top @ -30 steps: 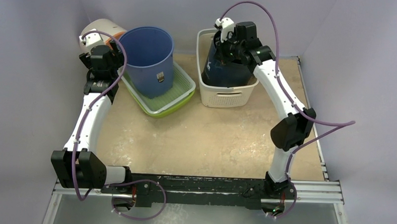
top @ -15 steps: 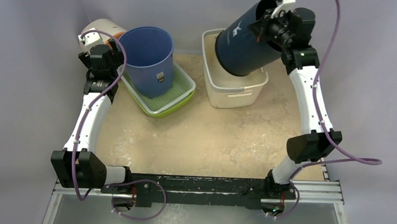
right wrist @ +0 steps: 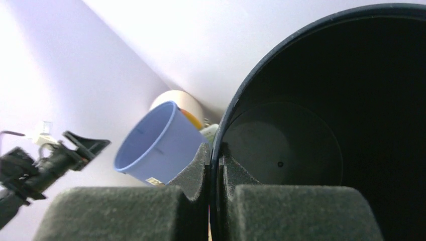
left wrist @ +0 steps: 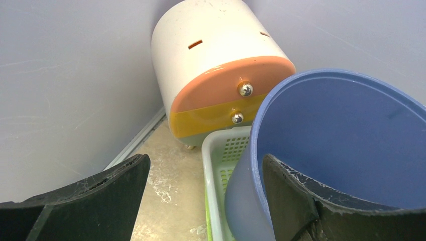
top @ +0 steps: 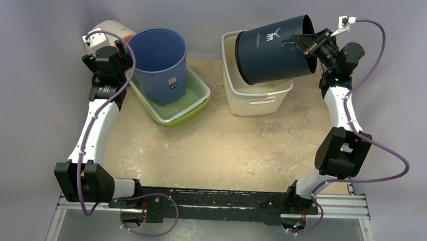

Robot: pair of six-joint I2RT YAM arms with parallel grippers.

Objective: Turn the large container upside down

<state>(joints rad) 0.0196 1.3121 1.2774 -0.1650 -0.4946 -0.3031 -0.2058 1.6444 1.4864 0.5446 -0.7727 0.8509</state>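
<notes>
The large dark navy container (top: 273, 50) hangs on its side above the white basket (top: 255, 100), mouth toward the right, base toward the left. My right gripper (top: 306, 46) is shut on its rim; in the right wrist view the fingers (right wrist: 216, 160) pinch the thin rim and the dark inside (right wrist: 311, 125) fills the right half of the view. My left gripper (top: 114, 63) is open beside the blue bucket (top: 160, 59). In the left wrist view (left wrist: 206, 170) the bucket's rim (left wrist: 341, 140) stands between the wide-apart fingers, not gripped.
The blue bucket stands upright in a green tray (top: 193, 103) at the back left. A white and orange cylinder (top: 110, 31) lies in the back left corner against the wall. Walls close the table at the back and both sides.
My right arm has lifted the navy container out of the white basket, swung it up and to the right, and tipped it onto its side. The left arm has not moved.
</notes>
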